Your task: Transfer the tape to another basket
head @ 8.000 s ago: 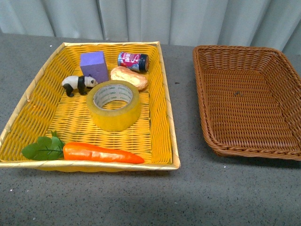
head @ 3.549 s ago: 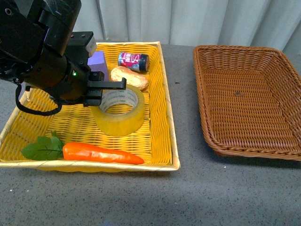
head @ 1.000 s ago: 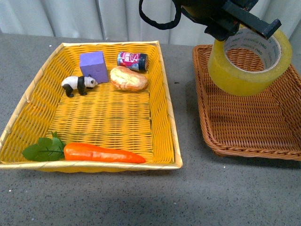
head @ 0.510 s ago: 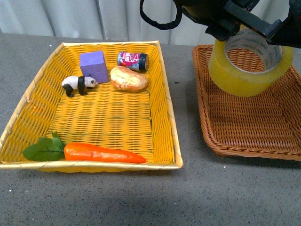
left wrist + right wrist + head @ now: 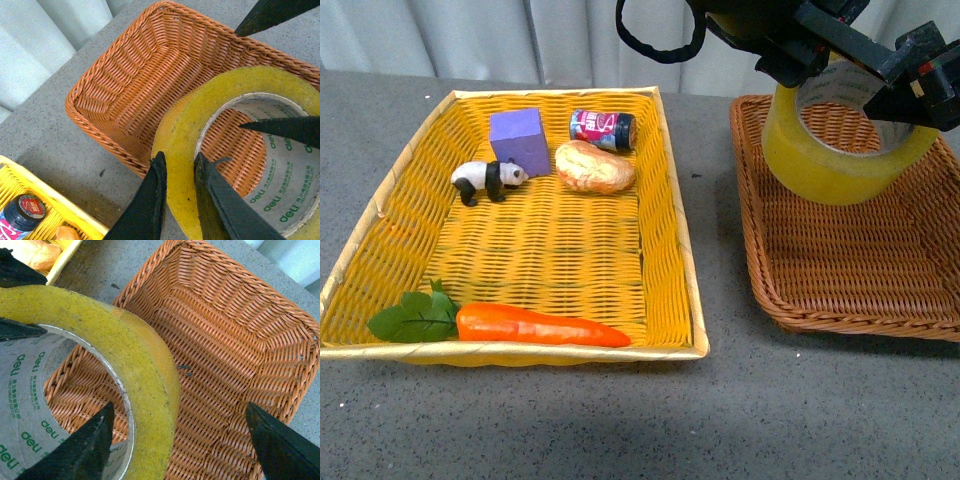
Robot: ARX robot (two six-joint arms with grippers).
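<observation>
Up in the front view's upper right, the tape hangs over the brown basket; the yellow basket holds carrot, panda, block, bread, can. Left wrist view: left gripper clamped on the tape's wall, "deli" printed inside. Right wrist view: right gripper spread wide.

you've got a grey tabletop carrying a yellow basket toward its left edge and a brown basket at its right edge.
</observation>
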